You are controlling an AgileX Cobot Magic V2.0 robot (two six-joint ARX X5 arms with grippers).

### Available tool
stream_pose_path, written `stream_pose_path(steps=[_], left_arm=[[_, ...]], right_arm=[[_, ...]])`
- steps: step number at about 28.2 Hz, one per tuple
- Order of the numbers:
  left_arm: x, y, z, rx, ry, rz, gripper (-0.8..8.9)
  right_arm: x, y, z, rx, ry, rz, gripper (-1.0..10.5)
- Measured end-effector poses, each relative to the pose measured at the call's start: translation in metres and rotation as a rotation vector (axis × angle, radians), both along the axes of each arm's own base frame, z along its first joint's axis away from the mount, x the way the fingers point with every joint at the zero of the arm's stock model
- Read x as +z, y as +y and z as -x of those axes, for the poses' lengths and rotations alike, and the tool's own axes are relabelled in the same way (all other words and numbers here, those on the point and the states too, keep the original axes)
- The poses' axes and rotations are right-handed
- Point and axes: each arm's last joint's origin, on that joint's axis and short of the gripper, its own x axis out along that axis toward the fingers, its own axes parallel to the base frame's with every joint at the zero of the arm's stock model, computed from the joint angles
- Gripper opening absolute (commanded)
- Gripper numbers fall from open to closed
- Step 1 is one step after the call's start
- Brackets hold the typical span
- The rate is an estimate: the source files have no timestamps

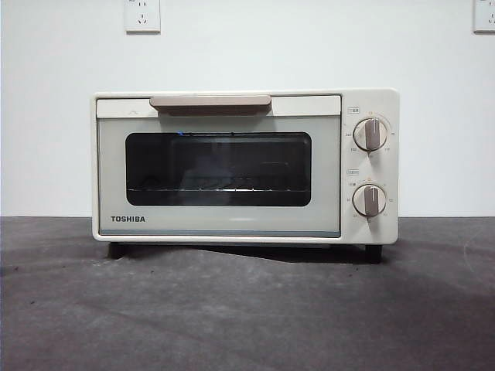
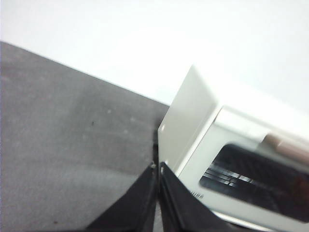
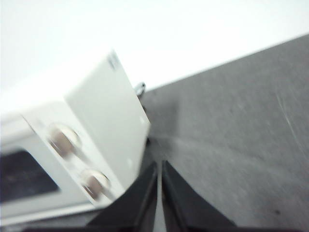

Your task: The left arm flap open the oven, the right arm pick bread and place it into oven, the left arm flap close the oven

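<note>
Showing the oven (image 1: 246, 166) shut; both grippers' fingers, left (image 2: 157, 166) and right (image 3: 159, 164), were together. No bread showed; a slipped handle (image 1: 210, 103) hook could shift the oven.

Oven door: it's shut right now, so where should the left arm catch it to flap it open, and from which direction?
Probably the beige bar handle along the door's top edge on the oven. It stands proud of the door, so the left gripper, shut beside the oven's side wall, could come over from above and in front, hook behind it and pull down.
</note>
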Motion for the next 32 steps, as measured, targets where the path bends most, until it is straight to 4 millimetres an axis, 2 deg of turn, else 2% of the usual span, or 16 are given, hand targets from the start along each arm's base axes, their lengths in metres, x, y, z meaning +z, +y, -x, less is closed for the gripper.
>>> stream_pose_path(steps=[5, 8, 12, 16, 22, 26, 32], left_arm=[[0.035, 0.000, 0.002, -0.004, 0.068, 0.015, 0.19], [0.063, -0.002, 0.001, -0.028, 0.101, -0.003, 0.19], [0.100, -0.008, -0.002, -0.114, 0.118, -0.039, 0.19], [0.125, -0.015, -0.004, -0.238, 0.087, -0.064, 0.19], [0.131, -0.029, -0.006, -0.484, 0.090, -0.097, 0.18], [0.122, -0.036, -0.011, -0.614, 0.169, -0.131, 0.18], [0.106, -0.040, -0.024, -0.656, 0.318, -0.178, 0.29]], right_arm=[[0.040, 0.000, 0.010, 0.015, 0.007, -0.023, 0.1], [0.072, 0.002, 0.013, 0.078, 0.002, -0.024, 0.1], [0.106, 0.005, 0.009, 0.169, 0.050, -0.012, 0.1], [0.130, 0.008, 0.001, 0.273, 0.110, 0.014, 0.1], [0.148, 0.020, -0.009, 0.514, 0.150, 0.066, 0.1], [0.144, 0.029, -0.014, 0.641, 0.209, 0.137, 0.1], [0.139, 0.033, -0.017, 0.700, 0.227, 0.217, 0.2]])
